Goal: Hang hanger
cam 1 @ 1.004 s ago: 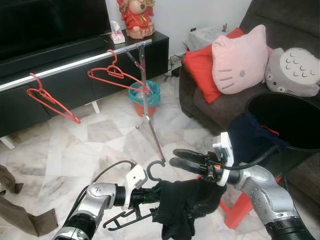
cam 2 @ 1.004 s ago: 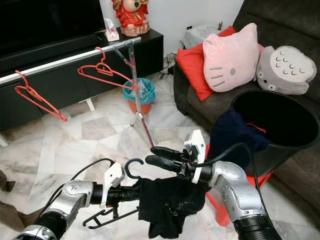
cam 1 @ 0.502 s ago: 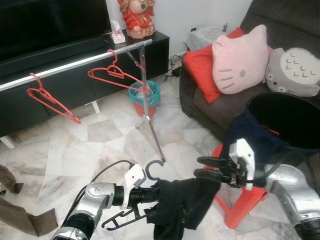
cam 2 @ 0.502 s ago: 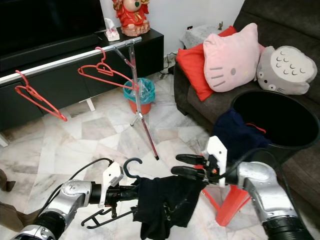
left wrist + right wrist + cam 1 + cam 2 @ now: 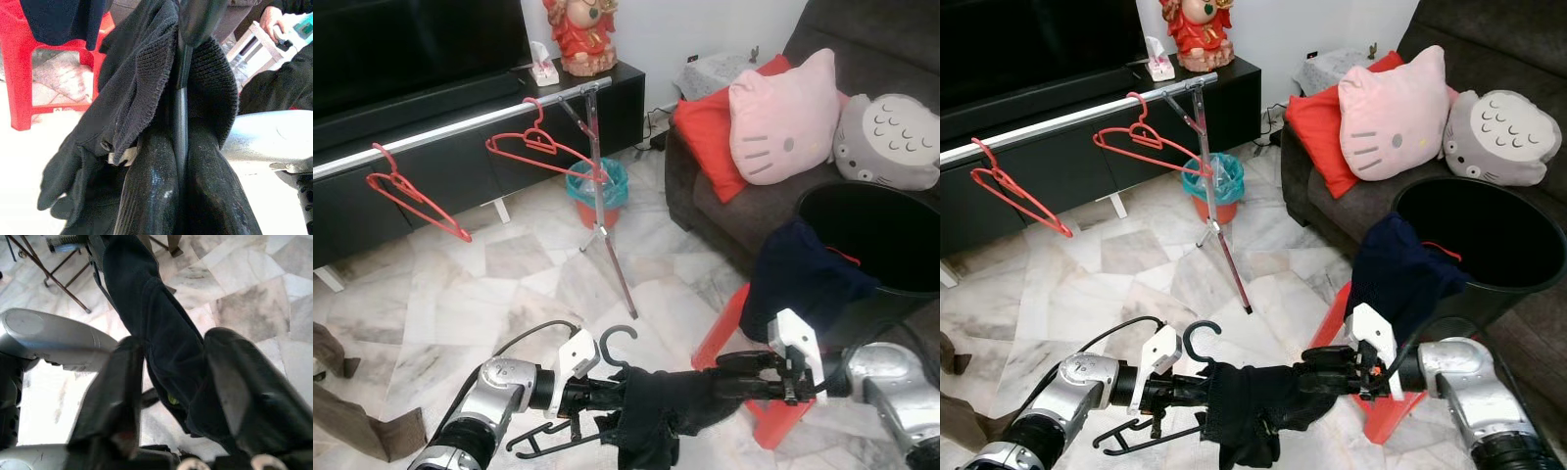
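Black garment (image 5: 656, 411) on black hanger (image 5: 607, 345); red stool (image 5: 744, 338).

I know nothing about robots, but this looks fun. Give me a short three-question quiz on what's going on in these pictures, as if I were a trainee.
1. True or false: the black hanger already hangs on the silver rail.
2. How many red hangers are on that rail?
A. one
B. two
C. four
3. Fill in: the left gripper is shut on the black hanger, and the right gripper reaches into the black ______ draped over it.

Key
1. False: the left gripper holds it low over the marble floor.
2. B: the second hangs further along.
3. garment
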Robot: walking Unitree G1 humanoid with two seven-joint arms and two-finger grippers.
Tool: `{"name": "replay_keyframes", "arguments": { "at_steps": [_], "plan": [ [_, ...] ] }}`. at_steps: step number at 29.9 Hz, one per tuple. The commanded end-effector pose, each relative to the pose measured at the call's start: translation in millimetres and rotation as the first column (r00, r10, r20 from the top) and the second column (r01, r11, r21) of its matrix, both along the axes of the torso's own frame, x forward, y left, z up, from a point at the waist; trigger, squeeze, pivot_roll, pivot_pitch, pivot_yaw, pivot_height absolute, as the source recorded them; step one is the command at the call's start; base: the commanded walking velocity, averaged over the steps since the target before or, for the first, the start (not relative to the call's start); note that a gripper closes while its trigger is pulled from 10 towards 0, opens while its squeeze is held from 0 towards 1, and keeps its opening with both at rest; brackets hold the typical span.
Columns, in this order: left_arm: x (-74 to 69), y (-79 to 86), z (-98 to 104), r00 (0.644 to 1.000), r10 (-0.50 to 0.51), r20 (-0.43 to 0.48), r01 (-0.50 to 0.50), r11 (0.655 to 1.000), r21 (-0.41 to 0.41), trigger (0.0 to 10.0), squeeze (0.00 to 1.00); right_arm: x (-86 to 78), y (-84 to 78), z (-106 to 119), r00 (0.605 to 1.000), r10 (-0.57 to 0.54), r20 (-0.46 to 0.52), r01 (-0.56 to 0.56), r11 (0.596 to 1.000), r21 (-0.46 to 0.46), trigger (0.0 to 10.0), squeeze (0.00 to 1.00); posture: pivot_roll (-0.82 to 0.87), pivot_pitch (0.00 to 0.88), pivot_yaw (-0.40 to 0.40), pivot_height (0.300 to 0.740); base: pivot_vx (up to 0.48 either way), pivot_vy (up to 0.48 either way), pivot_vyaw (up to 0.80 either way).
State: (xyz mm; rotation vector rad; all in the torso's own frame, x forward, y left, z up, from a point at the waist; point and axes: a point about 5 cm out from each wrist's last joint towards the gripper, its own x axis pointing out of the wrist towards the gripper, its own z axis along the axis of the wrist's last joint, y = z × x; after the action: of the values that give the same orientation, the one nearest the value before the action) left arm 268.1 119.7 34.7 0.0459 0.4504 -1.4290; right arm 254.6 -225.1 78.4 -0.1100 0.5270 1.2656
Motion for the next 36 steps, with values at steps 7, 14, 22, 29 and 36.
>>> {"name": "replay_keyframes", "arguments": {
  "at_steps": [7,14,22,29,36],
  "plan": [
    [-2.3,2.4,2.8,0.999,-0.044,-0.011,0.044,0.999,-0.004,10.0,0.00,-9.4,-1.4,-8.6,0.985,0.168,-0.027,-0.170,0.981,-0.091,10.0,0.00,-0.07,0.014,0.039,0.740,0.000,0.000,0.00],
    [-3.4,0.0,4.2,0.997,-0.071,-0.017,0.071,0.997,-0.010,10.0,0.00,5.5,-4.6,-9.5,0.985,0.162,0.058,-0.147,0.968,-0.206,10.0,0.00,-0.07,0.003,0.036,0.740,0.000,0.000,0.00],
    [-5.7,0.5,3.8,0.996,-0.082,-0.027,0.081,0.997,-0.012,10.0,0.00,21.5,0.8,-5.3,0.972,0.110,0.208,-0.058,0.968,-0.243,10.0,0.00,-0.07,0.001,0.035,0.740,0.000,0.000,0.00],
    [-6.7,1.3,3.9,0.996,-0.084,-0.035,0.083,0.996,-0.015,10.0,0.00,19.9,8.5,7.1,0.976,0.118,0.181,-0.109,0.992,-0.061,10.0,0.00,-0.07,0.007,0.035,0.740,0.000,0.000,0.00],
    [-7.5,1.3,4.5,0.995,-0.089,-0.041,0.089,0.996,-0.017,10.0,0.00,9.7,7.3,2.2,0.974,0.203,0.099,-0.201,0.979,-0.033,10.0,0.00,-0.07,0.016,0.035,0.740,0.000,0.000,0.00]
  ]
}}
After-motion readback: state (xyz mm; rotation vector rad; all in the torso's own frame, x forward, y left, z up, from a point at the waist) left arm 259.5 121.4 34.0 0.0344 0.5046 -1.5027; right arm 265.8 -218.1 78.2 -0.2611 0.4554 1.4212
